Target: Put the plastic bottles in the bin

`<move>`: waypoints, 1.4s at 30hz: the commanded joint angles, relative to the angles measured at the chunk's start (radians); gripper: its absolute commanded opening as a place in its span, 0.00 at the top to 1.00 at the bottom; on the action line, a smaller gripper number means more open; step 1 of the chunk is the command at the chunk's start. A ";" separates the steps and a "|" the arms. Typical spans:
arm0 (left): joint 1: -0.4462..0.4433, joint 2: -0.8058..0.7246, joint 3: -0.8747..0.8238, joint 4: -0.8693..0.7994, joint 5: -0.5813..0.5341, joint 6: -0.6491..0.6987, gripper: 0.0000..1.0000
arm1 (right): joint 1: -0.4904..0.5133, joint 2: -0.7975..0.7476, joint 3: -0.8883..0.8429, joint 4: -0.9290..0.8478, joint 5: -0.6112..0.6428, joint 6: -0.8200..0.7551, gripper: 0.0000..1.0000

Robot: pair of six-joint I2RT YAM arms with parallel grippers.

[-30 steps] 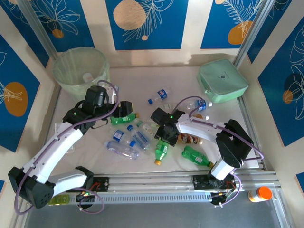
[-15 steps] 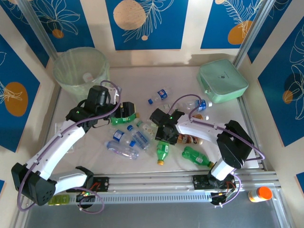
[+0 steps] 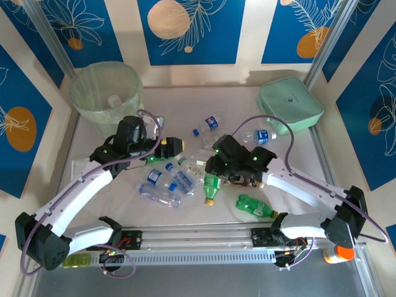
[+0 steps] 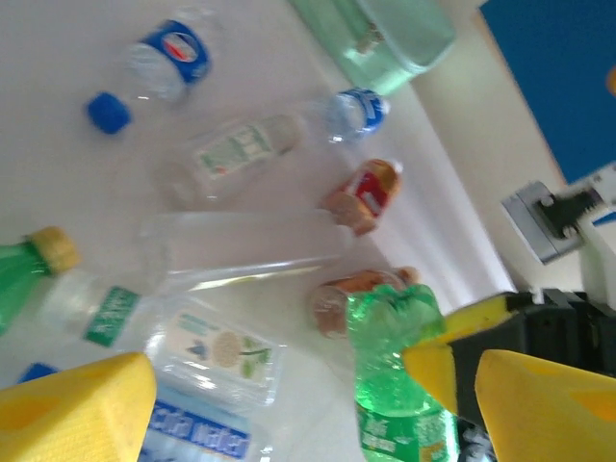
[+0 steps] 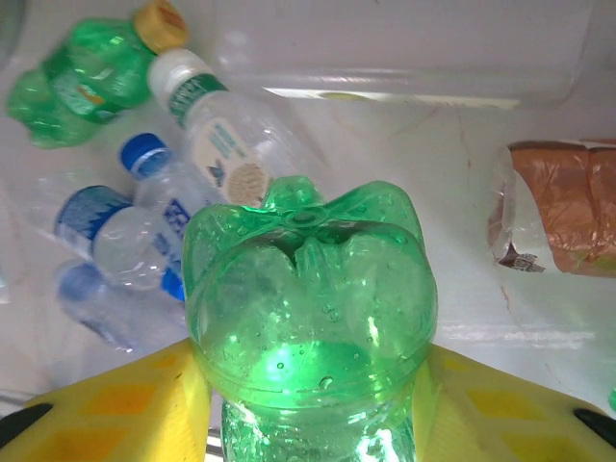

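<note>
bin back-L | bottles on table ctr | case back-R of bottles

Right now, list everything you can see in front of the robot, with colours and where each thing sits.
bin: one, translucent with pale green liner, far left corner.
case: one, mint green, far right.
green bottles: three; one in the right gripper, one lying near right, one by the left gripper.
clear bottles: several, blue or green labels, centre; exact count unclear where they overlap.
brown-labelled bottles: two, one beside the gripped green one, one behind it.
orange-capped bottle: one, near right corner.
left gripper: yellow fingers, open, holding nothing.
right gripper: yellow fingers, shut on a green bottle.
</note>
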State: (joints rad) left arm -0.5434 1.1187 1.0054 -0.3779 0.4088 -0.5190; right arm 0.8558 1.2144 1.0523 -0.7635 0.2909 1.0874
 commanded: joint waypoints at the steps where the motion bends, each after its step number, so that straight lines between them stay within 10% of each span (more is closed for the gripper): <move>1: -0.049 -0.036 -0.028 0.089 0.095 -0.012 0.09 | -0.039 -0.057 0.029 0.031 -0.008 -0.036 0.49; 25: -0.280 0.178 0.022 0.370 0.192 -0.130 0.02 | -0.175 -0.229 0.042 0.261 -0.259 -0.008 0.49; 42: -0.290 0.203 0.051 0.406 0.224 -0.149 0.45 | -0.169 -0.271 -0.037 0.290 -0.255 -0.006 0.42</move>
State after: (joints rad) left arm -0.8169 1.3190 1.0225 -0.0219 0.5800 -0.6693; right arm 0.6857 0.9535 1.0195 -0.4892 0.0444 1.0885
